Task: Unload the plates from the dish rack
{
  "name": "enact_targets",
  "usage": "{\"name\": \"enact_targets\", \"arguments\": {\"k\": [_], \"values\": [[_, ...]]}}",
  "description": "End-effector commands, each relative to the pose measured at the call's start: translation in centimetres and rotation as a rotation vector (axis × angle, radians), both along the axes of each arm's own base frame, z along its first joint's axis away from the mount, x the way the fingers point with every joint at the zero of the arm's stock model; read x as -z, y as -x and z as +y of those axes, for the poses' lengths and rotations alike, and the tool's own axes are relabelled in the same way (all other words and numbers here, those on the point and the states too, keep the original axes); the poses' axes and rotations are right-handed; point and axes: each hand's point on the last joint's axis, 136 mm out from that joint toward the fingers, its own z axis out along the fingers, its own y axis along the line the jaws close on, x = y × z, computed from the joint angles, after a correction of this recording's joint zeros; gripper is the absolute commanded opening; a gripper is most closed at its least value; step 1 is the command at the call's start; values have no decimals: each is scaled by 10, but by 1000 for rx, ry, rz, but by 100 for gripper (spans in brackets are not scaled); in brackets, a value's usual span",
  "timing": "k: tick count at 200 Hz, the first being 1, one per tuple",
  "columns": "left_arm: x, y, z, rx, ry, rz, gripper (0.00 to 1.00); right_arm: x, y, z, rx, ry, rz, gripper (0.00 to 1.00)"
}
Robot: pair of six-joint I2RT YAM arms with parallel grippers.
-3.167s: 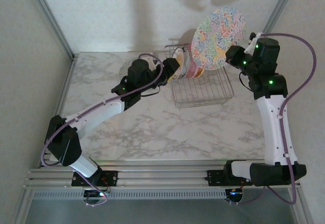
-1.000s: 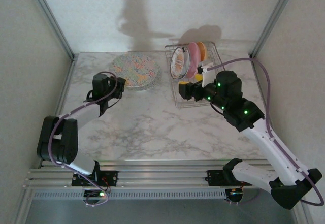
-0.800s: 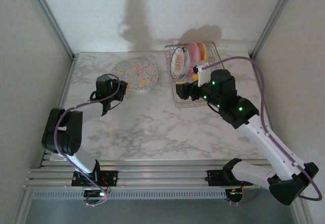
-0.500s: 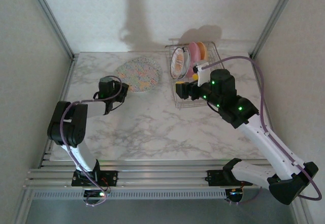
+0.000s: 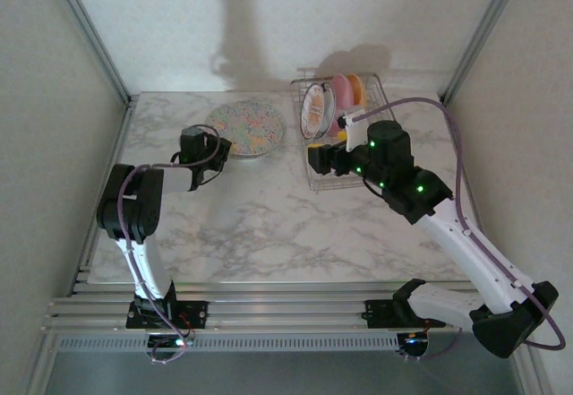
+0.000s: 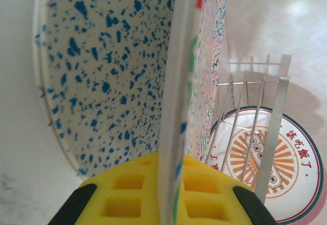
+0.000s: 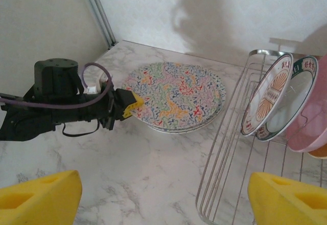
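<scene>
Cannot count the plates stacked under the speckled plate (image 7: 176, 92) from the right wrist view. Up close in the left wrist view, see its rim only as a blur running off the top edge. Cannot place the blue-flecked surface (image 6: 102, 72) beside it: underside, or another plate. Lose the lower part of the pads (image 6: 127, 199) of the left gripper (image 6: 171, 194) past the bottom edge. Cannot read the lettering on the small white plate (image 6: 271, 158), partly behind wires of the rack (image 6: 245, 118). From the right wrist, get only the corners of the right gripper (image 7: 163, 197), the rack cut off right and below, part of the pink plate (image 7: 309, 128) and a sliver of the orange plate (image 7: 320, 151).
</scene>
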Motion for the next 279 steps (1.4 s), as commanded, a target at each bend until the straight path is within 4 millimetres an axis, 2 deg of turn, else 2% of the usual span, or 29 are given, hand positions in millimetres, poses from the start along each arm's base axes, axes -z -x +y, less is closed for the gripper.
{"name": "enact_targets", "arguments": {"k": [1, 79, 99, 126, 142, 166, 279], "values": [[-20, -18, -1, 24, 1, -81, 3, -21, -1, 3, 0, -31, -45, 85], [-12, -26, -2, 37, -10, -52, 8, -21, -2, 4, -2, -32, -38, 86], [-10, -25, -3, 39, -10, -35, 15, -20, -2, 5, -5, -33, -36, 86], [-11, -24, -2, 38, -18, 4, 31, -21, -2, 5, -3, -38, -34, 86], [-14, -25, 0, 34, -31, 21, 43, -20, -2, 5, -3, -39, -31, 86], [-13, -24, 1, 32, -51, 72, 52, -19, -2, 5, -1, -39, -30, 86], [-13, -15, 10, 17, -121, 205, 57, -18, 0, 3, 4, -44, -22, 86]]}}
